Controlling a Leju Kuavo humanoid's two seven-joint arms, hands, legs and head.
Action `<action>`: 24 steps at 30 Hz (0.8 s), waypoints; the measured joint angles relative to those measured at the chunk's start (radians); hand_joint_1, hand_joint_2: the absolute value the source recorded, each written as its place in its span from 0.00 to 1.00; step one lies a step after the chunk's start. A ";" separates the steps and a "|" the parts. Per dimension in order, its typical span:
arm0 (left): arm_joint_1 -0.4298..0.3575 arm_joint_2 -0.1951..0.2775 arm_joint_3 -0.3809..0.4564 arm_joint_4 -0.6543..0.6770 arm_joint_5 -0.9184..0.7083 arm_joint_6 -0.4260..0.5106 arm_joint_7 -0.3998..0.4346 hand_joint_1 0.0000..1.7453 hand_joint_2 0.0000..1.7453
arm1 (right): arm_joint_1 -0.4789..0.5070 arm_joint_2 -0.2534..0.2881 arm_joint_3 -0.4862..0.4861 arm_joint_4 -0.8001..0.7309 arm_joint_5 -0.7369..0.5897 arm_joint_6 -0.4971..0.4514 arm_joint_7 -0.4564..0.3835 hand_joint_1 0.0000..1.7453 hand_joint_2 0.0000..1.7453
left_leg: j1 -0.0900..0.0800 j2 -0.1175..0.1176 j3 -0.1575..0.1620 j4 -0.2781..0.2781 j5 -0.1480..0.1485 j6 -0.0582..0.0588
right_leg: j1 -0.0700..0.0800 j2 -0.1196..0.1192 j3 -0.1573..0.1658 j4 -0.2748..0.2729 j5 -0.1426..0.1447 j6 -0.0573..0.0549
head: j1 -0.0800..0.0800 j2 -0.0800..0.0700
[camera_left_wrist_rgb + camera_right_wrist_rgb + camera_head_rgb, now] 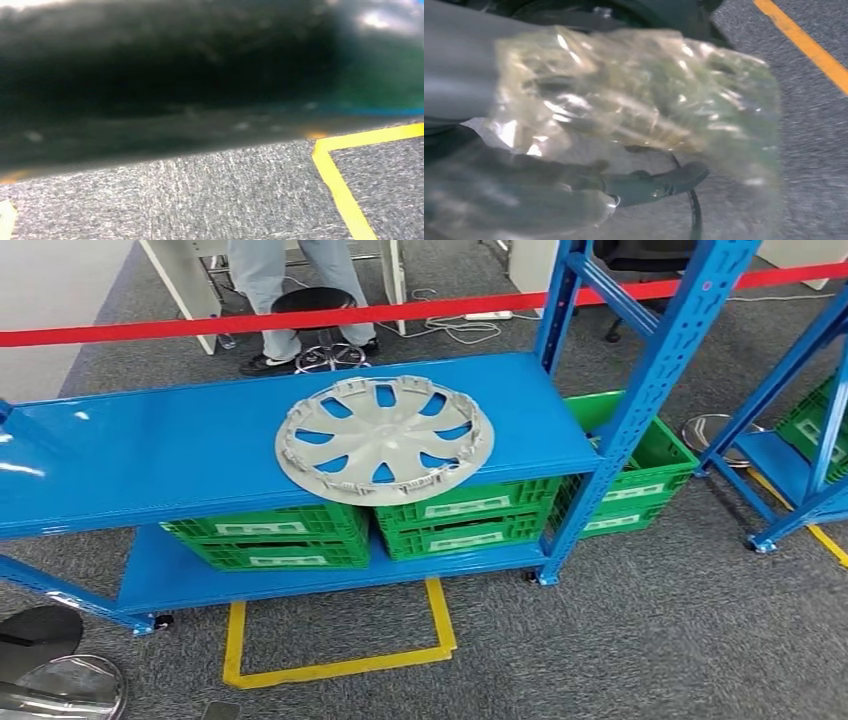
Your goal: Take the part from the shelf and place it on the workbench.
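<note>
The part (pixel 385 440), a grey wheel cover with spoke-shaped openings and clips round its rim, lies flat on the upper deck of the blue shelf (pixel 150 455), inner face up. It sits towards the right end of that deck, close to the front edge, with its rim slightly overhanging that edge; nothing touches it. On the lower deck of the same shelf stand two stacks of green crates (pixel 465 515), side by side under the part, and a third stack is on the floor beyond the right upright post (pixel 650 390). A yellow tape outline (pixel 335 665) marks the grey carpet in front of the shelf. A second blue rack (pixel 800 440) stands at the right, carrying further green crates. A red barrier tape (pixel 300 318) runs across behind the shelf; beyond it a person's legs (pixel 270 290) are seen beside a black stool (pixel 315 305). In the right wrist view the right hand (pixel 624 125) is wrapped in a crinkled clear plastic cover; one dark finger (pixel 664 182) projects beyond the cover, with carpet and a yellow line behind it. The cover hides the rest of the fingers, so it cannot be told whether they are spread or curled; no item is seen in the hand. The left wrist view is blurred and dark, with carpet and yellow tape beyond; the state of the left hand's fingers cannot be told.
</note>
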 joint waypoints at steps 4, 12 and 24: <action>0.000 0.002 0.000 0.000 0.000 0.006 0.001 0.00 0.00 | -0.006 0.001 0.000 0.001 0.000 0.001 0.000 0.00 0.00 | -0.026 0.037 0.085 -0.206 0.085 0.045 | 0.009 -0.057 0.039 -0.018 -0.026 0.021 | -0.001 0.000; -0.002 -0.004 0.000 0.000 0.000 0.006 0.002 0.00 0.00 | -0.002 0.000 0.000 0.001 0.000 0.000 0.000 0.00 0.00 | -0.005 -0.055 0.118 -0.234 0.086 0.044 | -0.004 0.051 -0.127 0.223 -0.063 0.051 | 0.002 0.000; 0.000 0.000 0.005 0.000 -0.002 0.005 0.007 0.00 1.00 | -0.007 -0.001 0.001 0.002 -0.017 -0.022 0.010 0.00 1.00 | -0.008 -0.083 0.133 -0.229 0.066 0.041 | -0.012 0.079 -0.040 -0.002 0.040 0.025 | 0.004 0.000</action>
